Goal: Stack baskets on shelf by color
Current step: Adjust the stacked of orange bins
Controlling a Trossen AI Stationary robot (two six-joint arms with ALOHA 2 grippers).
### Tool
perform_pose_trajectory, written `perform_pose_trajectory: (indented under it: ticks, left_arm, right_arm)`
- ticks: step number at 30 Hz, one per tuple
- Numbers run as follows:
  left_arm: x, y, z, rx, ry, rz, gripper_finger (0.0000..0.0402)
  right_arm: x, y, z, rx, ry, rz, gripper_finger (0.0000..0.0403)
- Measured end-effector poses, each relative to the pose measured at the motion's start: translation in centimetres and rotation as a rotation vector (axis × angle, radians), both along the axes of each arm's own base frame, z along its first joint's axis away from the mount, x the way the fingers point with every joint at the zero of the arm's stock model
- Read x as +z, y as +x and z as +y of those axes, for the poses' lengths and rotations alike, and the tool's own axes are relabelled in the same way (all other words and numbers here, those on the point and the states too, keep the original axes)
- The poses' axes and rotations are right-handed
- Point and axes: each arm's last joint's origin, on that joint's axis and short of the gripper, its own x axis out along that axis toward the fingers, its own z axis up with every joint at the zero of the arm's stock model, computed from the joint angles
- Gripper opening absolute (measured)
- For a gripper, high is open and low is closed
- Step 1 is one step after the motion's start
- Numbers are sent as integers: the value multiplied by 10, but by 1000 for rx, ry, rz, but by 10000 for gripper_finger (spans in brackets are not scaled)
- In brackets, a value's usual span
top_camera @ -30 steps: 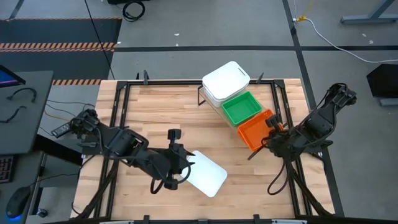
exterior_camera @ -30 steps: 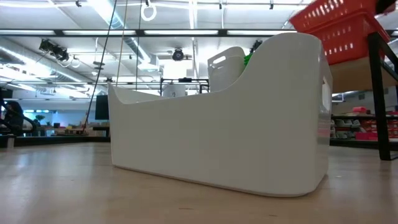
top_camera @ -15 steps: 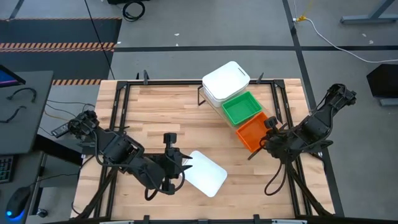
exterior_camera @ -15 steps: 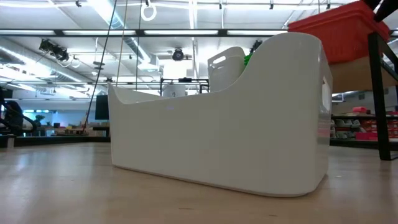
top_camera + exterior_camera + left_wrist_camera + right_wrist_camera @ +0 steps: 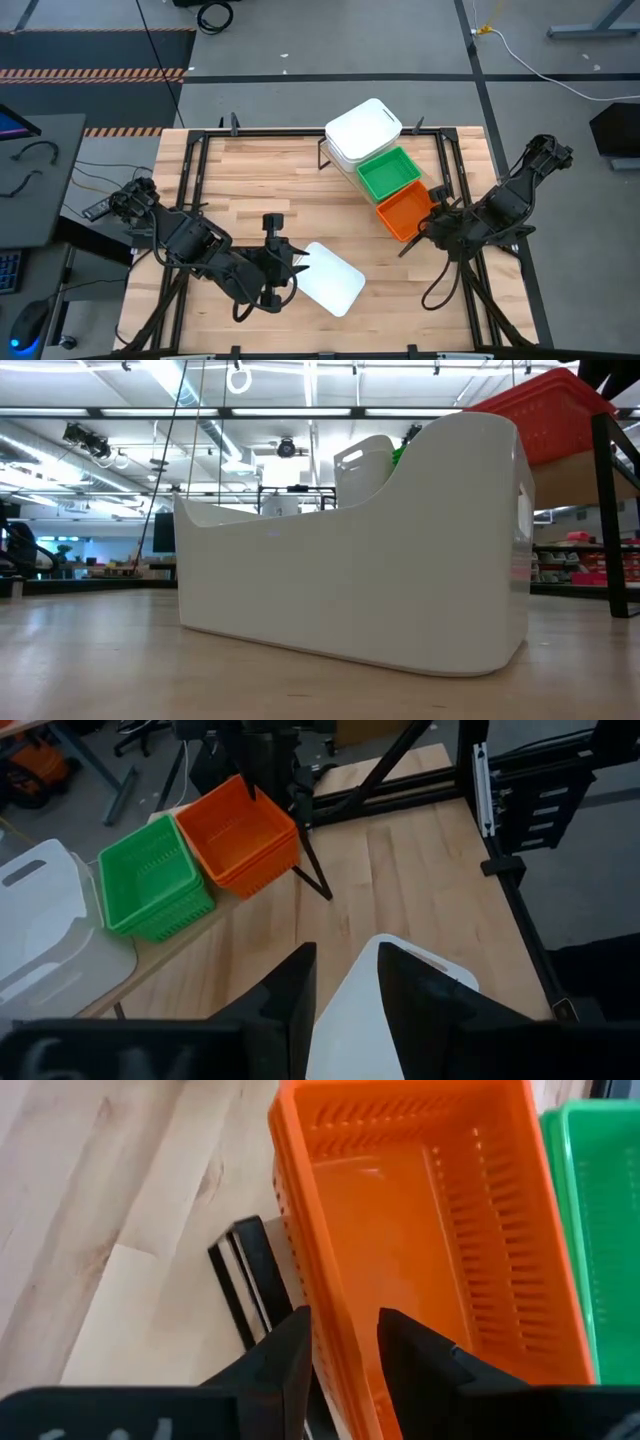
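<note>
High view shows you the slotted orange plastic basket [image 5: 404, 212] on the slanted plywood shelf [image 5: 352, 172]; right fingers [image 5: 300, 1360] apart astride its rim, left fingers [image 5: 290, 995] part open above the white plastic basket [image 5: 330, 279].

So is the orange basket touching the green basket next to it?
Cannot tell. In the high view the orange basket sits tight against the green basket on the shelf, but no view plainly shows their rims meeting or a gap between them.

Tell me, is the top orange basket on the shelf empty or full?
Empty: the right wrist view shows the orange basket's bare floor, nothing inside.
</note>
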Motion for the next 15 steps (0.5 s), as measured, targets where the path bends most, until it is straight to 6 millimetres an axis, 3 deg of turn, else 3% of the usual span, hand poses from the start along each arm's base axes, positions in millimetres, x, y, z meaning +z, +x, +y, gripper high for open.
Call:
perform_pose_trajectory:
  ticks: [4, 10, 15]
  left_arm:
    - [0, -1, -1, -2, -3, 0, 117]
    - [-5, 2, 1, 43, 19, 20, 117]
    - [-37, 31, -4, 69, 59, 118, 117]
  right_arm:
    - [5, -1, -1, -17, 16, -4, 123]
    - [42, 2, 2, -26, 123, -174, 121]
    - [60, 11, 9, -19, 241, -321, 121]
